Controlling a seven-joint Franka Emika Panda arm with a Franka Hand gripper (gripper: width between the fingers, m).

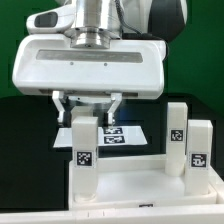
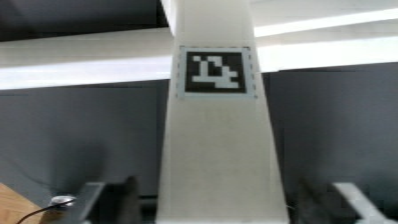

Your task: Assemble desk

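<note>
legs (image 1: 84, 150): 4 upright | tabletop panel (image 1: 140, 190): 1 | marker board (image 1: 120, 133): 1

Two legs stand on the tabletop (image 1: 140, 190) at the exterior view's left, two legs (image 1: 178, 133) at its right, marker board (image 1: 118, 134) behind

I see a green wall (image 1: 205, 60) far behind everything. The table (image 1: 25, 150) is black and dark. A flat white marker board (image 1: 118, 133) with black squares lies on it. The light is soft.
</note>
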